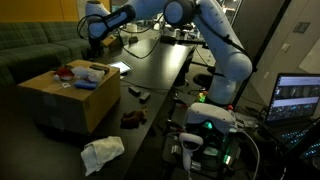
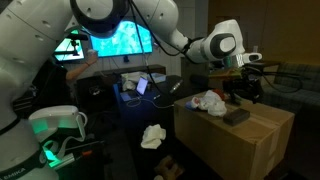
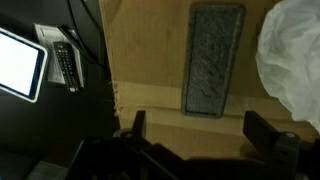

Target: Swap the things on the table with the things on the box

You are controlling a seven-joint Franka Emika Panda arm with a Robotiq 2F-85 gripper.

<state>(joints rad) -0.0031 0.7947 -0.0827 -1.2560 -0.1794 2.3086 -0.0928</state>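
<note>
The tan cardboard box (image 1: 68, 100) (image 2: 240, 150) stands on the long black table (image 1: 158, 65). On its flat top lie a grey rectangular pad (image 3: 213, 60) (image 2: 237, 116) and a crumpled white item with red on it (image 2: 207, 100) (image 3: 296, 60). My gripper (image 3: 200, 128) (image 2: 245, 92) (image 1: 97, 45) hovers just above the box top, open, with nothing between its fingers (image 3: 266, 130). The grey pad lies flat just beyond the jaws, apart from them. In the wrist view the box top (image 3: 150, 50) fills most of the frame.
A remote control (image 3: 65, 65) and a lit tablet (image 3: 20, 62) lie on the dark table left of the box. Small dark objects (image 1: 137, 93) (image 1: 133, 118) sit near the box's side. A white cloth (image 1: 102, 153) (image 2: 152, 136) lies lower down. Monitors and cables crowd the far table end.
</note>
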